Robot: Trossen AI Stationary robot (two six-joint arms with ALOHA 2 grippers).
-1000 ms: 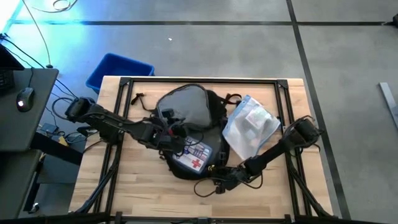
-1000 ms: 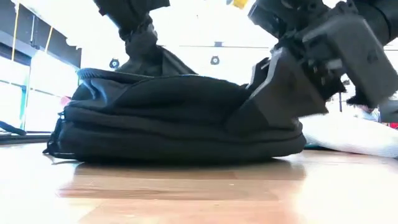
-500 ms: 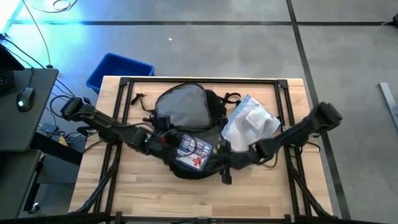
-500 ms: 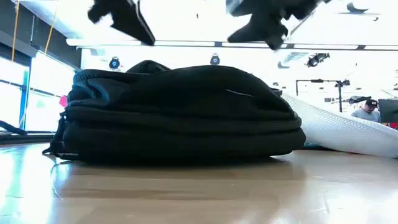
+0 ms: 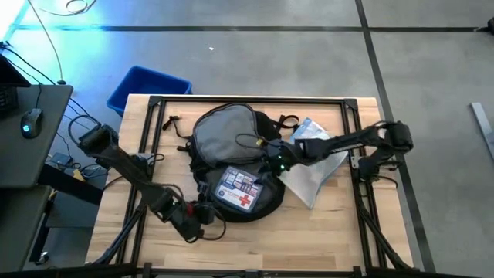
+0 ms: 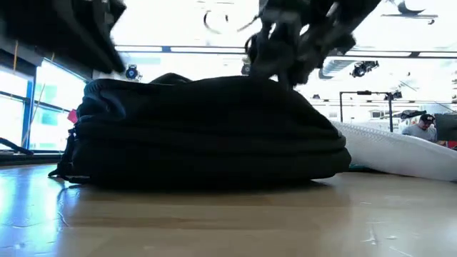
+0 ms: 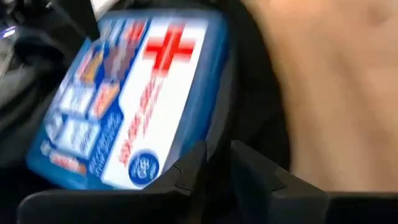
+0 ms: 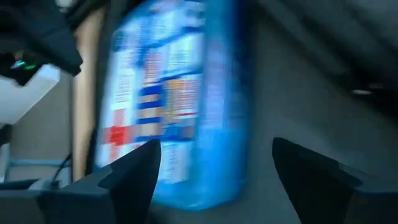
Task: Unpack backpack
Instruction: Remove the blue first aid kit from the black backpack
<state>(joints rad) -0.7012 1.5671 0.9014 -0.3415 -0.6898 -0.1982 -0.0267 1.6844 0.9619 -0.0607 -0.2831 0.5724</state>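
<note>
Your left claw (image 5: pixel 202 215) has pulled back to the table's (image 5: pixel 340 232) near edge, fingers nearly together, empty. Right claw (image 5: pixel 272 161) has moved over the backpack (image 5: pixel 224 131) mid-table, spread. The backpack's long axis runs near-to-far, blue first-aid box (image 5: pixel 237 188) at its near end.

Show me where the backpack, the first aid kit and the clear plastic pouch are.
backpack (image 5: pixel 224 131): high view, on its grey inner lining.
first aid kit (image 5: pixel 238 190): high view, on its printed lid.
clear plastic pouch (image 5: pixel 309 179): high view, on its lower corner.
</note>
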